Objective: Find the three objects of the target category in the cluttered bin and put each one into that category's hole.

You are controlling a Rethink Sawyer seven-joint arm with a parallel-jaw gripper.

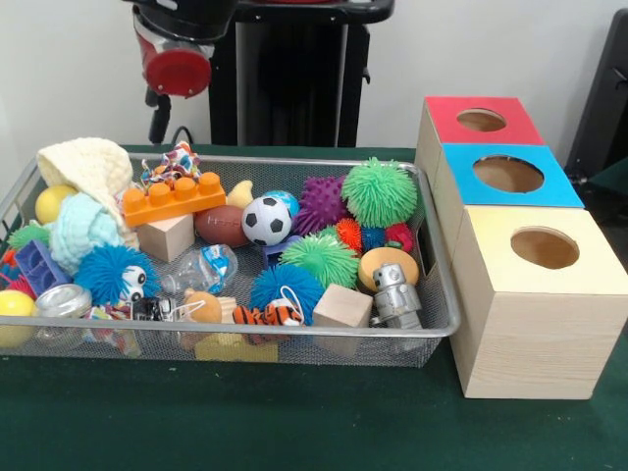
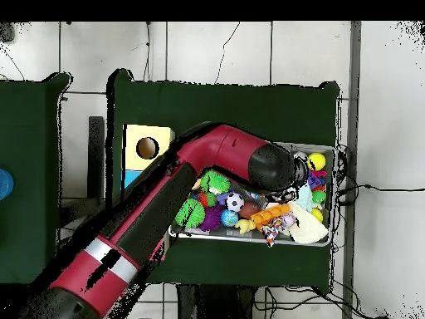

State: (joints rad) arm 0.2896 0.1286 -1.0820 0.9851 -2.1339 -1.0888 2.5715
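- Red-and-black arm (image 2: 166, 208) reaches across the bin in overhead view; end effector (image 1: 160, 116) shows in front view as a dark piece under a red round cap, hanging above the bin's left part. Can't tell if open or closed; nothing seen held.
- Wire-mesh bin (image 1: 432, 285) sits on the green tabletop (image 1: 294, 422), packed w/ toys.
- Nearest the end effector: cream knitted piece (image 1: 88, 165), pale teal knitted piece (image 1: 80, 231), orange building block (image 1: 174, 197) w/ 4 studs showing, patterned fabric scrap (image 1: 177, 159).
- Mid bin: brown mini football (image 1: 220, 226), soccer ball (image 1: 266, 221), purple spiky ball (image 1: 322, 202).
- Fuzzy pom balls: 2 green – a big one (image 1: 379, 192) at far right and a second (image 1: 321, 259) mid bin; 2 blue – one w/ eyes (image 1: 116, 274) and one (image 1: 285, 287) near front wall.
- Wooden cubes: 2 – one (image 1: 165, 236) under the orange block, one (image 1: 342, 305) at front.
- Grey toy robot (image 1: 395, 294) at front right, just beside an orange-yellow round toy (image 1: 387, 263); striped tiger toy (image 1: 267, 315) at front.
- Yellow balls: 2 at left – one (image 1: 53, 203) far, one (image 1: 14, 304) near.
- Right of bin: 3 wooden boxes in a row, touching, each w/ 1 round hole on top – red-topped box (image 1: 451, 123) farthest, blue-topped box (image 1: 461, 182) mid, yellow-topped box (image 1: 491, 245) nearest. Holes look empty.
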